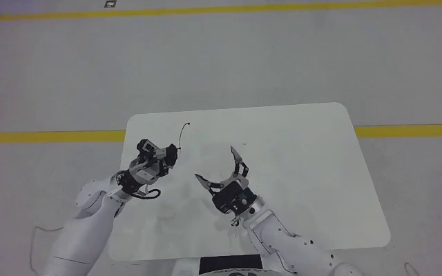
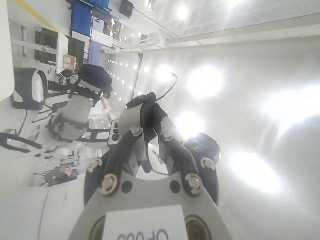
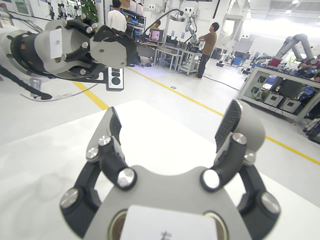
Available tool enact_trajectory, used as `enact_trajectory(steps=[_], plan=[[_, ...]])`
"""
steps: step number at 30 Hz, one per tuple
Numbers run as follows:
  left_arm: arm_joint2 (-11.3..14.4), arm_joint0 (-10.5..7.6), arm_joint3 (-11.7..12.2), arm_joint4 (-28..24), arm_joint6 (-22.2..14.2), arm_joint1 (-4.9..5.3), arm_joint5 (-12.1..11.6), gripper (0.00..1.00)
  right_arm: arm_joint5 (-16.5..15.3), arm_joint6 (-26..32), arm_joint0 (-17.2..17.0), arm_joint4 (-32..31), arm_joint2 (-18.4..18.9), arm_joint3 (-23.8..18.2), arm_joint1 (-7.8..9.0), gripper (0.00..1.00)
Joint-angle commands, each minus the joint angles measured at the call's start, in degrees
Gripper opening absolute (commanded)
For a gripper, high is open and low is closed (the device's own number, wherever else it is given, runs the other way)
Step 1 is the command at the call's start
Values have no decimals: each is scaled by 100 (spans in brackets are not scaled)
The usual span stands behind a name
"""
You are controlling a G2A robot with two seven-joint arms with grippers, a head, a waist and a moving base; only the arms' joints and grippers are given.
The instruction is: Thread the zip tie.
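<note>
Left claw: clamped on one end of the zip tie, strap curving away beyond its tips. Right claw: spread wide, empty, nearby to its side. Strap unlooped; threading apparently all yet to do.

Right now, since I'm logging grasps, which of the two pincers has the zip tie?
The left pincer: shut on the black zip tie, whose free end curves away. The right pincer is open and empty.
</note>
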Motion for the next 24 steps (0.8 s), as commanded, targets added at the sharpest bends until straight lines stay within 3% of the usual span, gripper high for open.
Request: enact_trajectory(steps=[1, 5, 7, 13, 18, 19, 22, 23, 24], plan=[[-4, -5, -5, 50, -6, 1, -13, 0, 0, -4, 2, 0, 2, 1, 1, 100], [-4, -5, -5, 50, -6, 1, -13, 0, 0, -4, 2, 0, 2, 1, 1, 100], [84, -3, -39, -123, 163, -21, 100, 0, -66, 0, 50, 0, 8, 36, 8, 100], [282, 38, 59, -588, 144, -70, 315, 0, 0, -300, 242, 0, -119, 168, 25, 100], [357, 41, 109, -674, 151, -89, 392, 0, 0, -455, 323, 0, -181, 215, 25, 100], [380, 47, 120, -694, 143, -93, 423, 0, 0, -485, 326, 0, -194, 218, 22, 90], [444, 61, 144, -690, 144, -107, 414, 0, 0, -561, 353, 0, -249, 241, 14, 82], [466, 65, 150, -676, 147, -111, 401, 0, 0, -578, 358, 0, -259, 246, 10, 69], [492, 67, 155, -682, 154, -117, 394, 0, 0, -597, 366, 0, -273, 253, 6, 64]])
